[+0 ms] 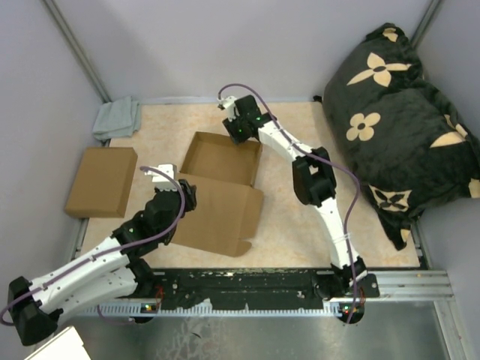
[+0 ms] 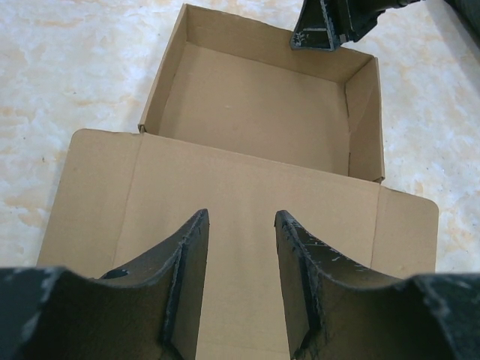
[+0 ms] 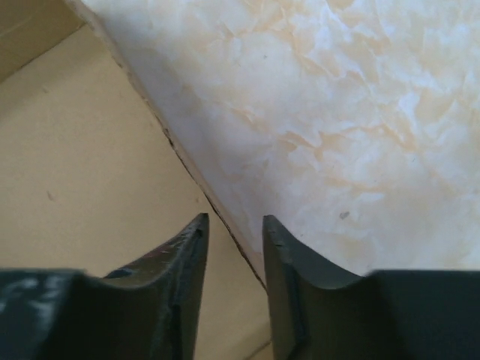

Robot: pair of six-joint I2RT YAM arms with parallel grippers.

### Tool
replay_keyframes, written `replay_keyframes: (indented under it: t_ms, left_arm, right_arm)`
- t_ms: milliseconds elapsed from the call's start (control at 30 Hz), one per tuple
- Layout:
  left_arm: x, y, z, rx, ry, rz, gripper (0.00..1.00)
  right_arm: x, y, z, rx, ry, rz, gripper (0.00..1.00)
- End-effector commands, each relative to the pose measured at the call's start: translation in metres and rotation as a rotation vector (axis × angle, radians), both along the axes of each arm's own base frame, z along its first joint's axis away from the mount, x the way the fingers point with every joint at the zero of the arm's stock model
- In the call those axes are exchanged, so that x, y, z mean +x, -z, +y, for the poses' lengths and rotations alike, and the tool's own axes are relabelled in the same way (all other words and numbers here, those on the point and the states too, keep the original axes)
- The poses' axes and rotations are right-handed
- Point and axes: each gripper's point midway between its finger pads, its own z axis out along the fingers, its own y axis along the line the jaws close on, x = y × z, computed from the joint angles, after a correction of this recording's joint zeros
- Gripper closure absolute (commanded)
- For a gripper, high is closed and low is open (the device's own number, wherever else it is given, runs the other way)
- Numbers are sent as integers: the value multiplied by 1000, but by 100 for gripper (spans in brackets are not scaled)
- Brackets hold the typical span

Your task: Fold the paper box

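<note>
- Left gripper [image 2: 241,217] first: its two dark fingers [image 2: 187,270] stand clearly apart with nothing between them, poised over the flat lid panel [image 2: 247,202].
- Whether the tips touch the cardboard, I can't tell from these angles.
- From overhead, that left arm reaches in from the near-left corner and sits at the lid's left edge.
- The paper box [image 1: 221,159] lies mid-table, on the marbled beige table [image 1: 300,217].
- Its tray is already standing, with four walls up around a bare floor.
- The lid lies spread out flat on the near side of the tray, side flaps unfolded.
- Over to the right gripper [image 3: 235,221]: it's up at the tray's far wall [image 2: 262,41], close to the right-hand corner.
- Its wrist view shows the wall's thin top edge running straight into the gap between the fingers.
- One finger is over the box's inside, the other over the tabletop outside.
- Those jaws are parted, straddling the wall with daylight on both sides, not squeezing it.
- Elsewhere, a second cardboard box [image 1: 101,181], closed up, sits at the table's left edge.
- A grey cloth [image 1: 116,118] is bunched in the far-left corner.
- A black cushion [image 1: 405,112] with pale flower shapes is off to the right.
</note>
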Motion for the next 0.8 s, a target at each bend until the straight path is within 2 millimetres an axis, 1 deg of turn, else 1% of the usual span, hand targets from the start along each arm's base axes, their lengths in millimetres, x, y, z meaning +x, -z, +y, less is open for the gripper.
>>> replay_keyframes:
  t_ms: [0, 33, 100, 167, 200, 233, 267, 333, 400, 500, 533, 567, 600, 633, 667, 733, 767]
  left_arm:
    - [0, 5, -4, 7, 14, 7, 53]
    - [0, 6, -5, 11, 17, 8, 53]
    - [2, 6, -8, 12, 24, 7, 52]
    - [3, 7, -11, 14, 34, 6, 52]
    - [4, 8, -13, 16, 38, 7, 52]
    - [5, 8, -15, 14, 43, 6, 52]
    - [5, 8, -18, 13, 52, 7, 52]
    - [7, 9, -22, 15, 63, 7, 52]
    - [9, 9, -26, 19, 74, 8, 52]
    - [12, 8, -33, 22, 91, 9, 52]
    - [12, 8, -35, 24, 97, 11, 52]
    - [13, 7, -37, 23, 104, 11, 52]
    - [13, 8, -39, 25, 109, 13, 52]
    - [14, 7, -41, 23, 114, 12, 52]
    - [14, 7, -42, 23, 121, 11, 52]
    - [14, 6, -44, 23, 129, 9, 52]
    - [15, 5, -45, 23, 130, 9, 52]
  right_arm:
    - [6, -8, -24, -10, 206, -19, 72]
    - [2, 0, -38, -28, 253, -9, 76]
    - [-3, -5, -59, -8, 329, -4, 80]
    - [-11, -4, -85, -5, 418, 30, 84]
    - [-17, -7, -100, -2, 457, 52, 86]
    - [-25, 2, -114, -14, 497, 86, 87]
    - [-34, 0, -128, -19, 535, 108, 88]
    - [-60, 5, -153, -37, 597, 159, 89]
    - [-92, 7, -169, -47, 628, 187, 88]
    - [-151, 7, -177, 20, 624, 249, 81]
    - [-170, -2, -176, 57, 615, 254, 77]
    - [-192, -5, -170, 93, 583, 280, 74]
    - [-214, -12, -156, 147, 514, 301, 68]
    - [-244, -16, -135, 207, 398, 349, 61]
    - [-269, -30, -113, 269, 282, 373, 54]
    - [-311, -60, -77, 374, 78, 396, 4]
    - [-326, -75, -65, 413, 10, 408, 1]
